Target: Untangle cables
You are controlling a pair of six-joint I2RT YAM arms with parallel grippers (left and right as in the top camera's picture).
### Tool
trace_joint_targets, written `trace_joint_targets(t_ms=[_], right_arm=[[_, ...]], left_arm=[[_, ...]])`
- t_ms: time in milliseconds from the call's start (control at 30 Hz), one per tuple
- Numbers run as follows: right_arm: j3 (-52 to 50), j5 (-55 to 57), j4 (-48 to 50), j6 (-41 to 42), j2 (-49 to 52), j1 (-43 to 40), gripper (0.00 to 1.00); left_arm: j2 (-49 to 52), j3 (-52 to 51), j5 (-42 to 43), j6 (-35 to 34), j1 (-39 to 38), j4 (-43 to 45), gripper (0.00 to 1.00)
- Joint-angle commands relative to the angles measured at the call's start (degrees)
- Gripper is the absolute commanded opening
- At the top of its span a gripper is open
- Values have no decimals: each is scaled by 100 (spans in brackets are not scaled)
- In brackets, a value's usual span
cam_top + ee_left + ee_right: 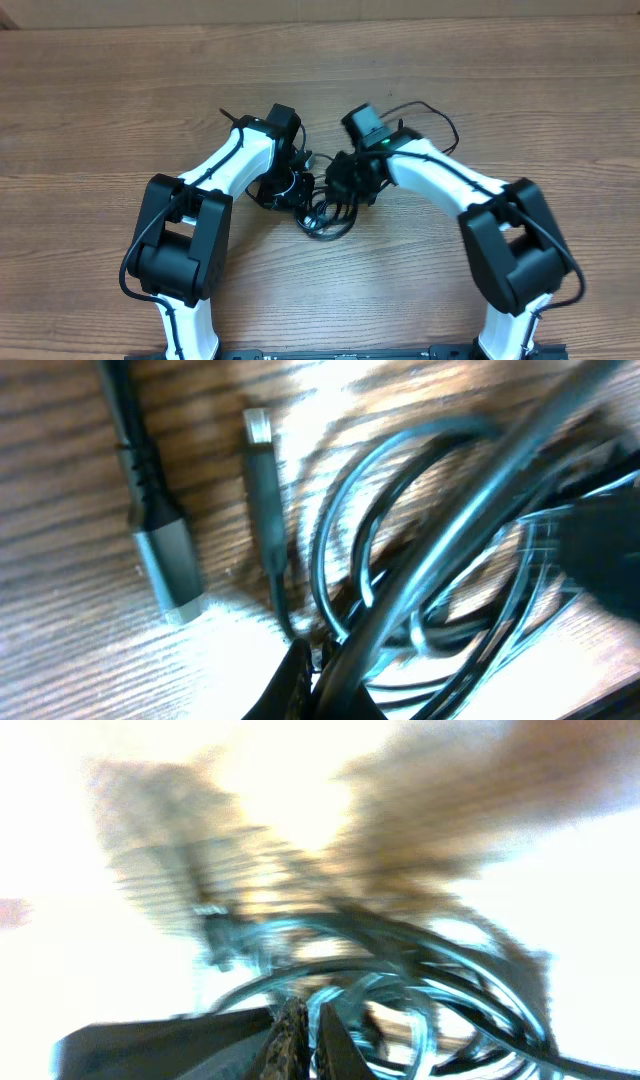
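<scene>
Table (90, 120): wood grain, fills the overhead view. Far edge runs along the top of the frame, near edge sits under the arm bases. Broad bare wood to the left, to the right and beyond the arms. Crowded only at centre.

Left arm (235, 160): black shoulder block low at left, white forearm angled up and inward, wrist bent down toward table centre. Right arm (440, 170): mirror pose, forearm angled in from the right, wrist tipped down. Wrists close together, nearly meeting over the middle.

Cables (325, 215): dark knot of thin black loops lying on the wood at centre, directly beneath and between the two wrists, a few loops spilling toward the near side.

Left gripper (312, 678): low over the wood, claw together and clamped on one strand of the cables. That strand runs off diagonally, up and to the right, across several overlapping loops.

Right gripper (308, 1040): fingertips drawn together, tips at the edge of the loop pile. View badly smeared and washed out, so cannot tell whether a strand sits between the pads.

Grey plug (165, 575): flat on the wood at the left of the left wrist view, clear of the loops. Slim plug (262, 470): just beside it, its cord leading down into the tangle.
</scene>
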Motion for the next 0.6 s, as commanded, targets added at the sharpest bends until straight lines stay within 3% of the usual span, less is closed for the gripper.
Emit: trace_joint_targets(t_ms=[0,100,267,467,567], right_arm=[[201,-1003,205,-1220,-568,-275,4],[201,-1692,365,-1582,-590,-463,4],[195,-1755,66,-1609,-590,-577,4],[184,-1357,-402,-1388,-588,-337,30],[175,-579,-610,-968,-573,-133,36]], left_arm=[[52,-52,17,-232,-52,-2,4],[52,-125,-210,-444,-52,74,5],[52,-289,-337,-782,-52,173,5],[52,-289,-184,-990,-52,260,9],[52,-289,107,-988,-52,310,13]])
